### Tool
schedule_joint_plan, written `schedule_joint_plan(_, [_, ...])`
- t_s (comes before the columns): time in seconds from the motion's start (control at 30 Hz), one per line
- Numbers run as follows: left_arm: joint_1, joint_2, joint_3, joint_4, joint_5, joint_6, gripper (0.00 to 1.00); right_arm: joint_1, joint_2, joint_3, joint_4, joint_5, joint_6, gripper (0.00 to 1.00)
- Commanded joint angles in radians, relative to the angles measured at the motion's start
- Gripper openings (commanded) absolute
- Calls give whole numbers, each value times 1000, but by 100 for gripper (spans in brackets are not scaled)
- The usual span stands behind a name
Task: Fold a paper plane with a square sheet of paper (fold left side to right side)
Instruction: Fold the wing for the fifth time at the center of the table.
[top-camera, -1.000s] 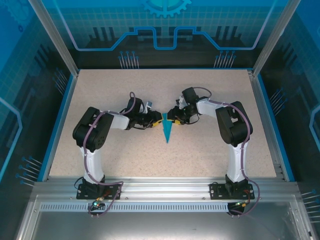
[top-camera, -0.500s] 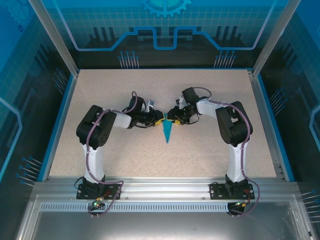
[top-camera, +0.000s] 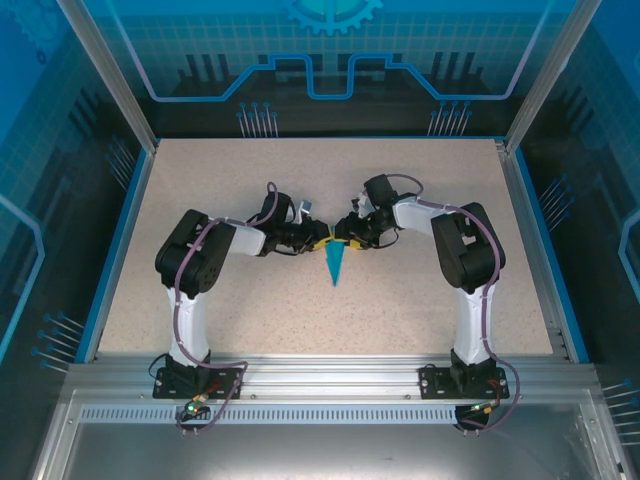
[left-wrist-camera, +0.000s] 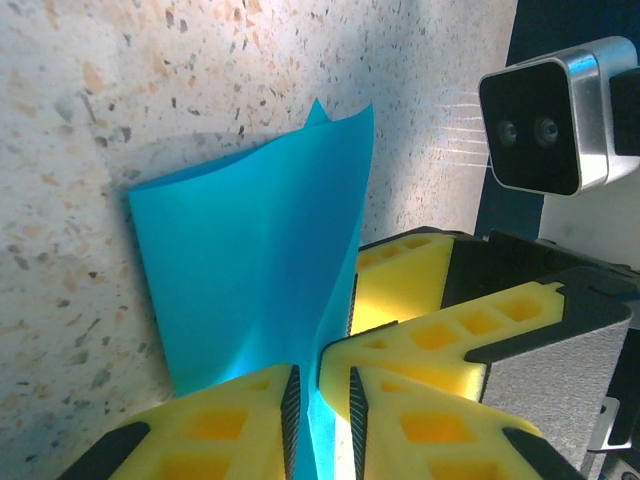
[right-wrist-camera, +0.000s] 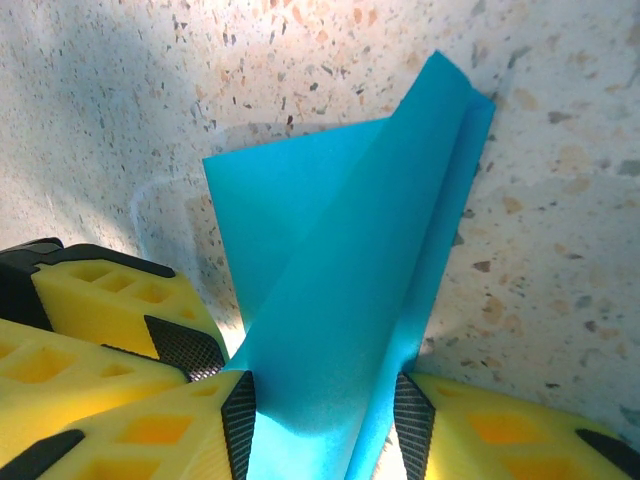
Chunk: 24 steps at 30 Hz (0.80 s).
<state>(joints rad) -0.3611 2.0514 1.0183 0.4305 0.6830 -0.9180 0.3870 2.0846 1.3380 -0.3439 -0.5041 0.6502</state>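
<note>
My left gripper (left-wrist-camera: 318, 400) is closing on, and my right gripper (right-wrist-camera: 320, 420) holds, the wide end of the paper plane (top-camera: 335, 265), mid-frame from above. Seemingly a late fold; next I must press the layers flat evenly.

Left pincer (top-camera: 318, 241), right pincer (top-camera: 346, 238) flank paper plane (top-camera: 335, 264).

A speckled beige worktop (top-camera: 250, 320) is seen, framed on its left, far and right sides by a blue border (top-camera: 119, 240) and met at the near edge by an aluminium rail (top-camera: 330, 372). The bright blue paper plane (top-camera: 335, 264) is laid on it near the middle, with its sharp tip pointed toward the near edge. In the wrist views the folded layers are seen raised off the surface at the wide end, and a soft shadow is cast on the speckled surface beside them.
</note>
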Motion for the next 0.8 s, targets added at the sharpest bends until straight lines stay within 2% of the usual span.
schedule_joint_plan(0.0, [-12,23,26,-3,24,-1,23,33,65,3,-49,30,-18,45])
schedule_joint_plan(0.53, [-12,25,23,-50,15,25,19,33,72,1,-47,30,-13,45])
schedule_joint_plan(0.77, [-5,8,13,-61,5,35,7,33,67,-6,-36,20,-17,46])
